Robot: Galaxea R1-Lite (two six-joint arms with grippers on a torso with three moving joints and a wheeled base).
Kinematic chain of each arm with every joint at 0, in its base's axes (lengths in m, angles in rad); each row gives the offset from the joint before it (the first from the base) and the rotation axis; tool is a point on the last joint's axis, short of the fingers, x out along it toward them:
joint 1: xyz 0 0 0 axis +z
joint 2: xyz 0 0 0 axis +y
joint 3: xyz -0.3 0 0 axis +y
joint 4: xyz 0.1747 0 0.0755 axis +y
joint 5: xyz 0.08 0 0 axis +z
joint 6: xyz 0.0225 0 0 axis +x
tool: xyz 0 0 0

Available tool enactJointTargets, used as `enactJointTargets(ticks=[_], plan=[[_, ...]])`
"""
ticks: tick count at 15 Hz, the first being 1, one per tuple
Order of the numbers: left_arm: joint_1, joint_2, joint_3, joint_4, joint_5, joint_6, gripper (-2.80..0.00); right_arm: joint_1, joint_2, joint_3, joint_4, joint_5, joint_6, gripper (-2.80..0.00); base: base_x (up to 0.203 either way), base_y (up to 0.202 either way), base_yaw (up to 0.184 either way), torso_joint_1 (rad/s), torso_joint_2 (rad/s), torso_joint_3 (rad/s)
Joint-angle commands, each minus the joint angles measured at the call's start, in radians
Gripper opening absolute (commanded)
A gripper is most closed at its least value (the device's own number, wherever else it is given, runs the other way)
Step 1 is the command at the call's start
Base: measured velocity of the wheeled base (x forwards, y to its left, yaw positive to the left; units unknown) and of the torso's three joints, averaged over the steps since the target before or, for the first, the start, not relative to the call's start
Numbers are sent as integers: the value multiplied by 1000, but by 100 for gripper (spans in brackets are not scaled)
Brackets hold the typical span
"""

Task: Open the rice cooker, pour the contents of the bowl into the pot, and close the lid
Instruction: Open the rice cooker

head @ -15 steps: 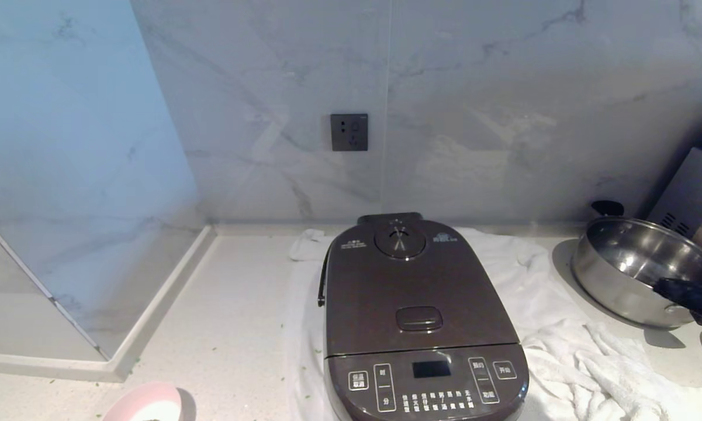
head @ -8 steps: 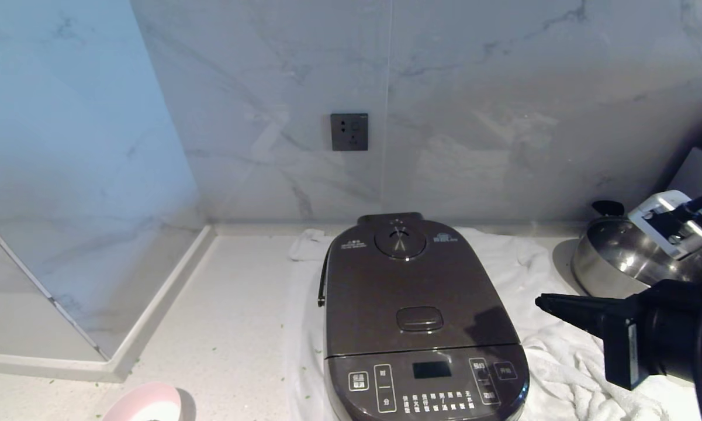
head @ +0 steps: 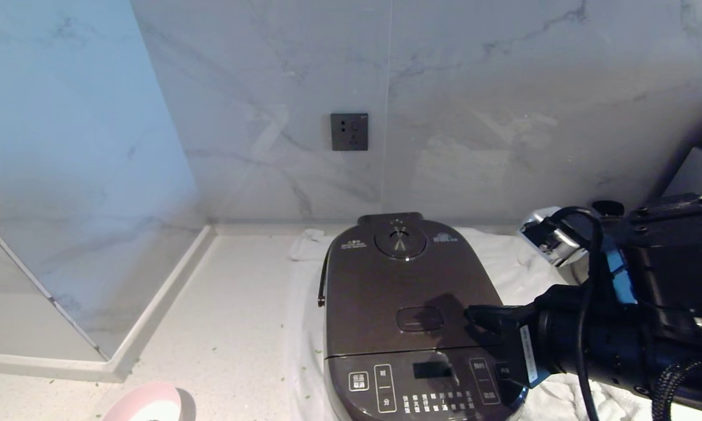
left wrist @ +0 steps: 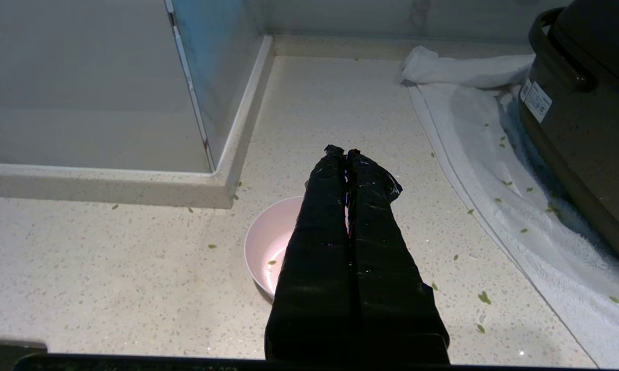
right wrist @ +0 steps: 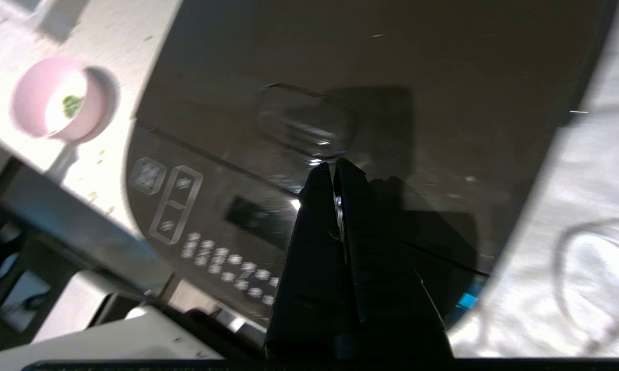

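One rice cooker (head: 424, 318), one bowl (head: 145, 404), two grippers

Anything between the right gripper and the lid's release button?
Nothing visible. The right gripper, fingers shut, is over the closed lid just right of the oval release button, with only bare lid surface between them.

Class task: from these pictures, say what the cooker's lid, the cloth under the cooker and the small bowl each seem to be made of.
Lid: probably moulded plastic, glossy dark brown; it shows reflections. Cloth: white terry towelling, soft and rumpled. Bowl: smooth pale pink, plastic or glazed ceramic; cannot tell which.
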Motion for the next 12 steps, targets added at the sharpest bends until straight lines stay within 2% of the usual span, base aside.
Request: enactJointTargets(ticks=[1, 9, 12], plan=[[0, 1, 0, 0, 0, 0, -280, 11, 57, -16, -22, 40, 2, -280, 0, 0, 0, 0, 0, 0], [0, 1, 0, 0, 0, 0, -280, -3, 153, -46, -46, 49, 3, -280, 0, 0, 0, 0, 0, 0], [0, 1, 0, 0, 0, 0, -280, -3, 177, -25, -95, 48, 3, -280, 0, 0, 0, 0, 0, 0]])
